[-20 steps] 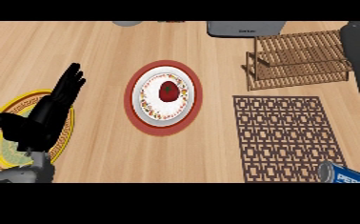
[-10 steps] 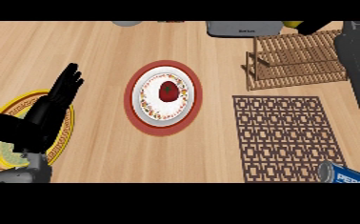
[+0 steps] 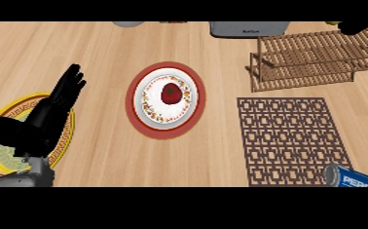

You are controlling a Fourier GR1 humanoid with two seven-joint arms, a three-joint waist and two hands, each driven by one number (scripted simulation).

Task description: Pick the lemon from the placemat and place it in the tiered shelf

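Far left of the centre plate [image 3: 137, 118], the left hand [image 3: 50, 121] is parked w/ straight, relaxed fingers pointing up, holding nothing, and it overlaps a yellow plate [image 3: 28, 101] at the edge of the view. It looks like it's just resting, not part of the job imo.

The centre plate itself is white w/ a red rim and has a small red fruit [image 3: 170, 92] on it, prob a tomato, which has nothing to do w/ the task.

Up and a bit right of the plate, a grey appliance [image 3: 248, 28] sits at the far edge of the tabletop [image 3: 93, 52]. Right of the plate and slightly lower is the brown lattice placemat [image 3: 291, 140], and there's no lemon on it. A blue can [image 3: 352, 177] pokes in just past its lower right corner.

Up and right of the plate stands the wooden tiered shelf [image 3: 309, 57]. Its slats look bare as far as I can see.

At the top right corner, beyond the shelf, is the right hand [image 3: 356, 27], mostly cut off, so I can't tell if it's open or closed. There's a tiny yellow bit touching its left side, which I'm guessing is the lemon [image 3: 332, 23].

So the pickup looks done, and what's left is setting it down on the shelf and letting go
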